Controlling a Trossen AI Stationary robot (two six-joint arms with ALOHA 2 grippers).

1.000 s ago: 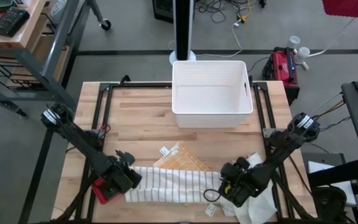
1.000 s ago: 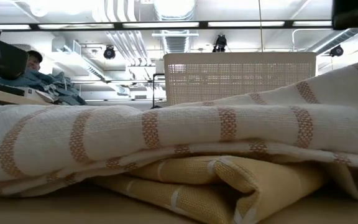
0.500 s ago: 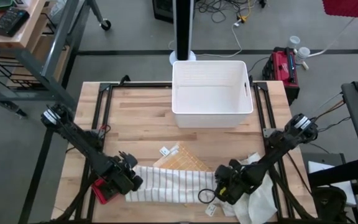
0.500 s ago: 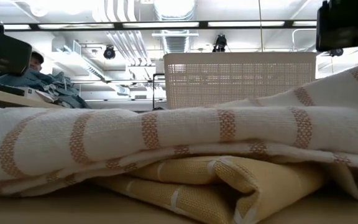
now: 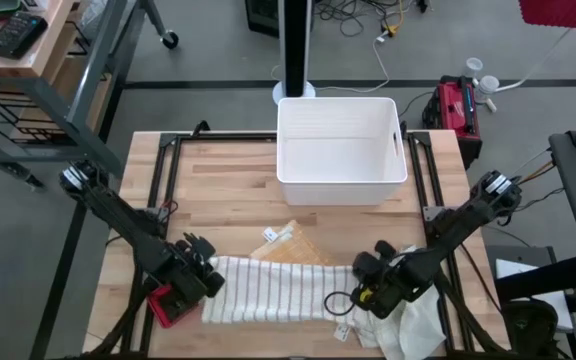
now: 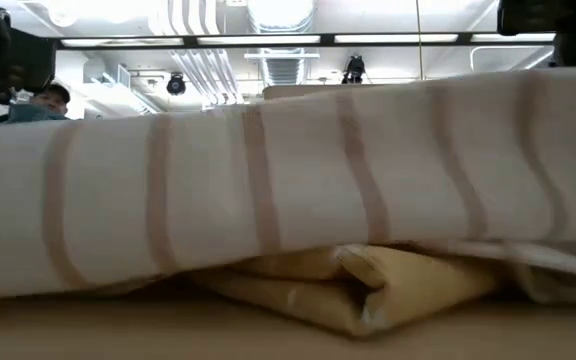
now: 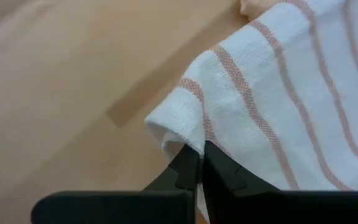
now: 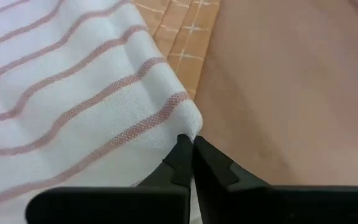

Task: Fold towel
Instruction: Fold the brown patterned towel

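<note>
A white towel with thin reddish stripes (image 5: 273,290) stretches across the table's near part between my two grippers. In the low view the towel (image 6: 268,180) fills the picture as a raised sheet. My left gripper (image 5: 206,277) is shut on the towel's left end and my right gripper (image 5: 360,292) on its right end. Under the towel lies a folded yellow cloth (image 5: 293,247) (image 6: 368,290), flat on the table, with its far part sticking out. My left gripper pinches the towel's left corner (image 7: 180,132) between its two shut fingers (image 7: 188,171), slanting down from above. The corner is bunched into a small fold. The towel runs away from it toward the other gripper, raised off the table at this end. My right gripper pinches the towel's right corner (image 8: 182,121) between its two shut fingers (image 8: 182,155), slanting down from above. One layer or several, I cannot tell. This end is raised, and the towel spreads from it over the yellow cloth (image 8: 182,31).
A white bin (image 5: 340,150) stands at the table's far middle. A red object (image 5: 163,305) lies under the left arm near the front left. Another white cloth (image 5: 418,320) lies at the front right, and small paper tags (image 5: 270,235) lie by the yellow cloth.
Both grippers have risen a little with the towel's ends. The towel, crumpled on the yellow cloth before, now stands lifted and drawn smoother between them. It covers more of the yellow cloth and hides the bin in the low view.
</note>
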